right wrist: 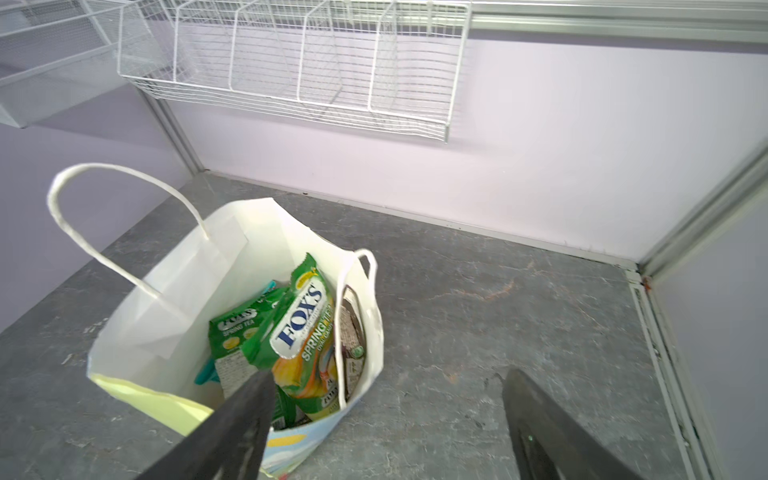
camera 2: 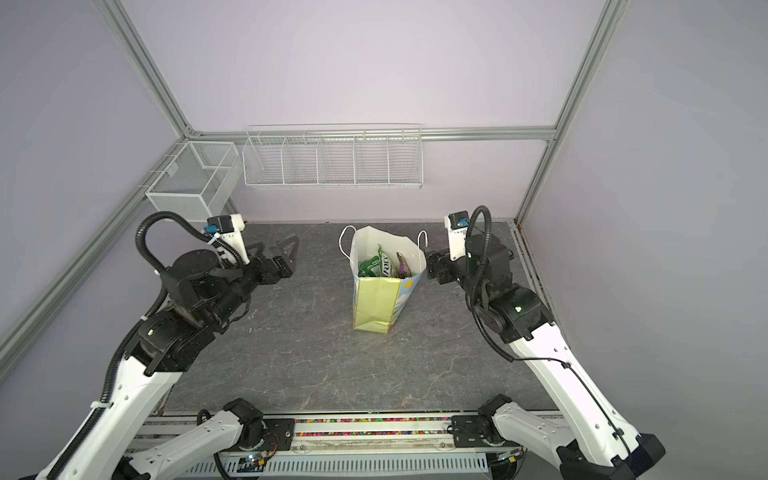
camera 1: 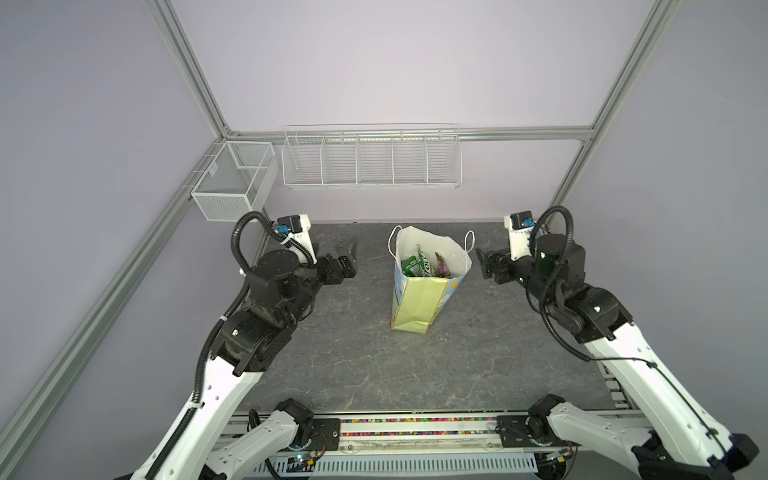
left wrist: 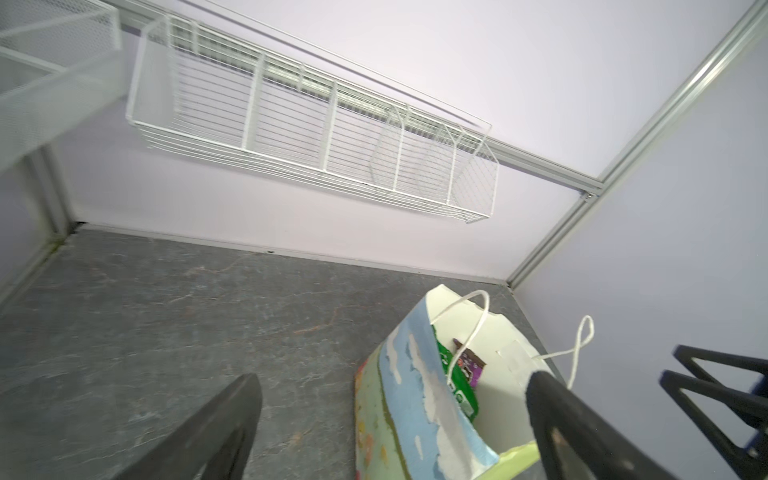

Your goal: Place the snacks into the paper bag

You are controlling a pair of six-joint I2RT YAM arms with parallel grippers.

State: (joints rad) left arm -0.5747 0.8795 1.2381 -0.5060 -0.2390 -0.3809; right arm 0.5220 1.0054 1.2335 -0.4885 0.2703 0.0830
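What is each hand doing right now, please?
Left hand: open, holding nothing.
Right hand: open, holding nothing.

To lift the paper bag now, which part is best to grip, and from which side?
Probably the cord handle on the right rim of the paper bag, reached from the right with the open right gripper. The loop stands clear above the rim of the upright bag, away from the snacks.

Bare tabletop (camera 1: 353,353) on every side of the upright paper bag (camera 1: 419,303); its mouth wide open
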